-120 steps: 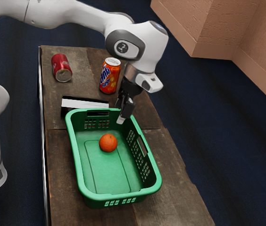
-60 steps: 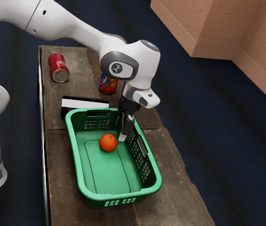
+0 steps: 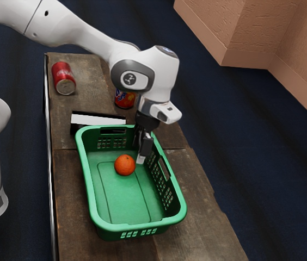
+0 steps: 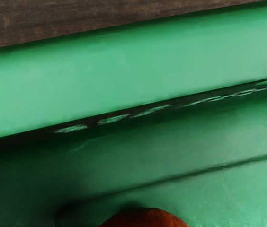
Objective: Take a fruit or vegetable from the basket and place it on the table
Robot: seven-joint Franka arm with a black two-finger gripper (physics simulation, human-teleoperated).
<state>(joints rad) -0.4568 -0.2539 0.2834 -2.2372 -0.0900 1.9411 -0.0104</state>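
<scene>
An orange lies on the floor of the green basket, toward the end nearer the arm. In the exterior view my gripper points down into the basket, beside the orange on the exterior view's right, close to the long perforated wall; a gap shows between it and the fruit. How wide it stands cannot be made out. The wrist view has the basket's rim crossing at a slant, and part of the orange at the lower edge.
A red can lies on its side on the wooden table. An orange soda can stands partly behind my arm. Beside the basket's near-arm end is a black and white object.
My hand has come down into the basket, most of it in the first half second, shifting little since. The red can has moved toward the exterior view's left. Orange and basket have stayed put.
</scene>
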